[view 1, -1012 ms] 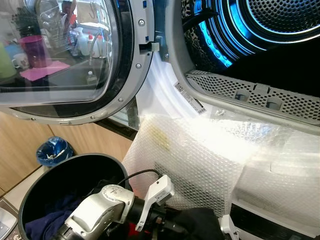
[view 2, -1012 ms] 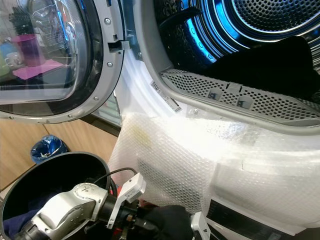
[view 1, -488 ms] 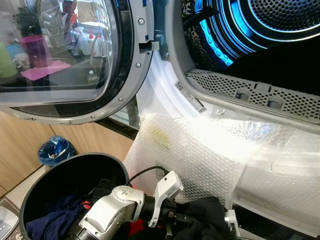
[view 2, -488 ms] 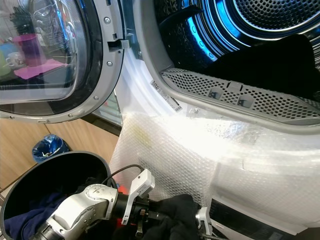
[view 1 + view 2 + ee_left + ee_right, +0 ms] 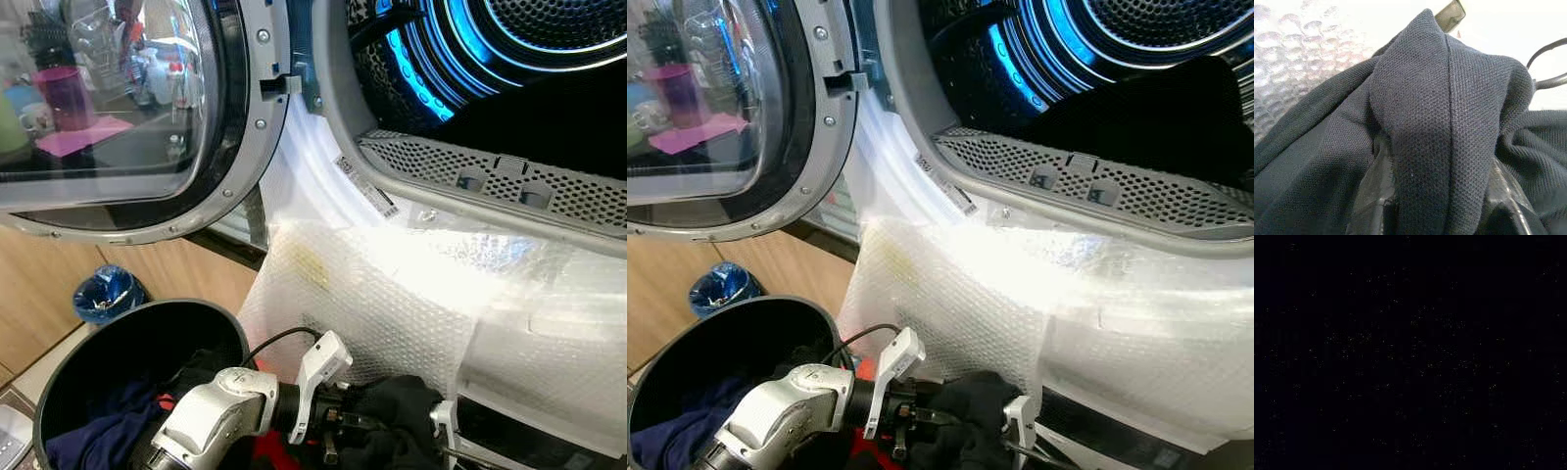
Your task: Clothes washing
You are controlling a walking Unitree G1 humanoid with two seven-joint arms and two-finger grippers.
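Observation:
My left gripper (image 5: 345, 427) is low in front of the washing machine, shut on a dark navy garment (image 5: 400, 409) that bunches around its fingers. In the left wrist view the knitted garment (image 5: 1449, 117) drapes over both black fingers (image 5: 1374, 188). A round black laundry basket (image 5: 118, 315) stands below the arm and holds navy clothes (image 5: 86, 447) and something red (image 5: 269, 454). The drum (image 5: 509, 39) is open and lit blue, with dark laundry (image 5: 1161, 103) lying inside. A white part of my right arm (image 5: 438, 415) sits beside the garment. The right wrist view is black.
The round glass door (image 5: 127, 117) is swung open to the left. Bubble wrap (image 5: 392, 294) covers the machine's front below the opening. A blue bag (image 5: 106, 294) lies on the floor by the wooden cabinet (image 5: 39, 294).
My left gripper has barely moved and is still in front of the machine with the dark garment. The camera has shifted slightly.

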